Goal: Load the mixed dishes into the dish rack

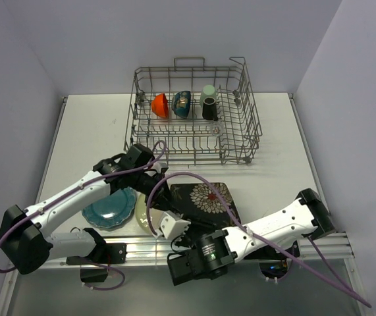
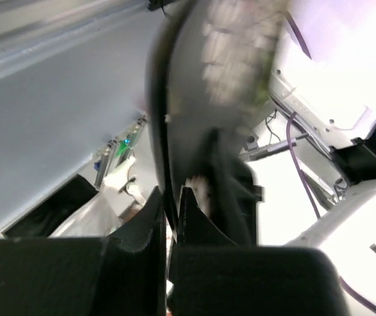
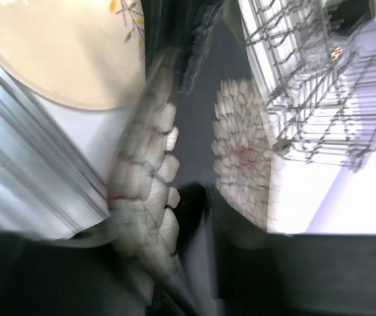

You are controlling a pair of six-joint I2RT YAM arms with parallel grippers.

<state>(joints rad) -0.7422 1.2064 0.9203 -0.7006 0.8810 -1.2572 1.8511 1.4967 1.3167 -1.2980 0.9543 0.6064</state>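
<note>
The black square floral plate (image 1: 204, 197) is held up above the table's middle, its left side over the cream round plate (image 1: 141, 214). My left gripper (image 1: 160, 183) is shut on the plate's far-left edge. In the left wrist view the thin rim runs between the closed jaws (image 2: 172, 191), and the plate (image 2: 220, 59) is blurred. My right gripper (image 1: 174, 225) is at its near-left corner. Its jaws (image 3: 204, 191) straddle the plate (image 3: 197, 105) with a gap still showing. The dish rack (image 1: 240, 141) holds the red-orange bowl (image 1: 161, 104), dark bowl (image 1: 182, 103), pale green cup (image 1: 208, 91) and black mug (image 1: 209, 108).
The teal scalloped plate (image 1: 107, 210) lies left of the cream plate (image 3: 62, 46), under my left forearm. A metal rail (image 1: 141, 250) runs along the table's near edge. The rack (image 3: 319, 99) stands just beyond the black plate. Purple cables loop over both arms.
</note>
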